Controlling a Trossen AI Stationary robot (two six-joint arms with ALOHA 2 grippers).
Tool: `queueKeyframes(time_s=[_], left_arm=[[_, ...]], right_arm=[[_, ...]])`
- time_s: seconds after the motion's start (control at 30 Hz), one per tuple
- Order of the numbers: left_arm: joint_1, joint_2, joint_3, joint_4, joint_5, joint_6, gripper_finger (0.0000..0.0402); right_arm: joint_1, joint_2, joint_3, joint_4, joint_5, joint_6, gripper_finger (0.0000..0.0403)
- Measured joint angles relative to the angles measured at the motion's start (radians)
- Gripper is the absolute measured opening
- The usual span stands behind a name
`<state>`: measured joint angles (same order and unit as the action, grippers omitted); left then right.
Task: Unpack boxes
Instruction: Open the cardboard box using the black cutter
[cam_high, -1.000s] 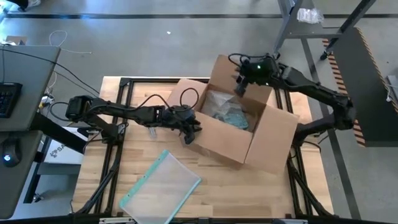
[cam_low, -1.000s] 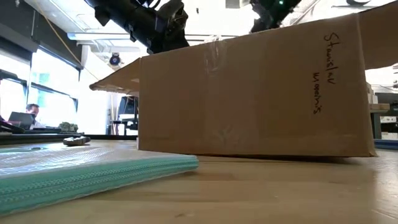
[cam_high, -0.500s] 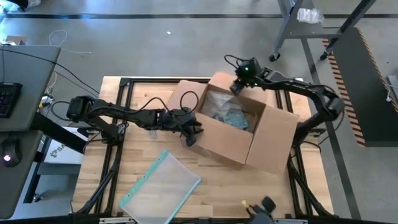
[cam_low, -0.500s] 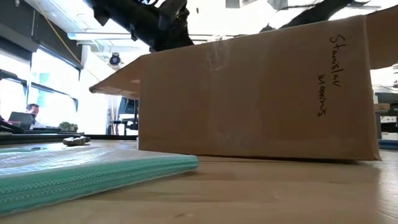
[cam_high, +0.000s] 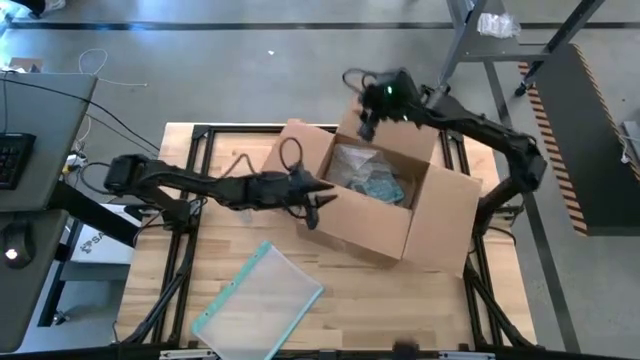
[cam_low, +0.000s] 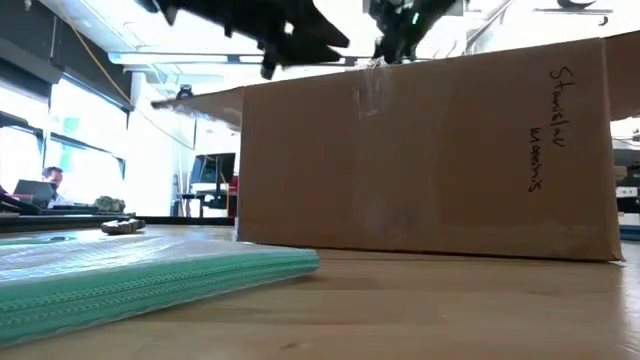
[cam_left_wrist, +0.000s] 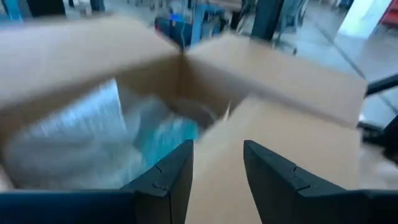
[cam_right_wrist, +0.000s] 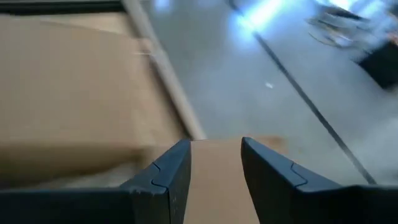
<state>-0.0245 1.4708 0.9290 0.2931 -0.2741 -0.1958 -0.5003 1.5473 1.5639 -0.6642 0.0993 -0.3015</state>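
You had the brown corrugated cardboard box (cam_high: 385, 205) open at the bench's (cam_high: 330, 320) centre, bubble-wrapped contents (cam_high: 368, 180) still inside, left end effector (cam_high: 318, 200) empty above the near-left edge, right end effector (cam_high: 366, 122) part open by the twelve-o'clock flap.

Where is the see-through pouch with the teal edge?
In the high view the pouch lies flat on the wooden table, on the near left part, apart from the open cardboard box and below the left gripper.

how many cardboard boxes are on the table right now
1. A single open brown cardboard box sits toward the table's right half, with the left gripper at its near-left wall and the right gripper at its far flap. Nothing suggests another box hidden.
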Motion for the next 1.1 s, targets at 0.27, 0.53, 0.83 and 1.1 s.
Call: queueKeyframes(time_s=[0.27,0.53,0.83,1.1], left_arm=[[0.064,-0.183,0.001,-0.343,-0.095,0.058,0.0126],[0.139,-0.166,-0.001,-0.595,-0.094,0.015,0.0126],[0.113,-0.063,0.002,-0.624,-0.027,-0.009,0.0126],[0.019,0.007,0.002,-0.618,-0.016,-0.055,0.0126]], right_arm=[[0.408,-0.143,-0.008,-0.498,-0.139,0.296,0.0128],[0.800,-0.156,-0.009,-0.702,-0.342,0.783,0.0128],[0.960,-0.172,-0.170,-0.887,-0.207,1.279,0.0128],[0.868,-0.206,-0.505,-0.811,0.048,1.329,0.0128]])
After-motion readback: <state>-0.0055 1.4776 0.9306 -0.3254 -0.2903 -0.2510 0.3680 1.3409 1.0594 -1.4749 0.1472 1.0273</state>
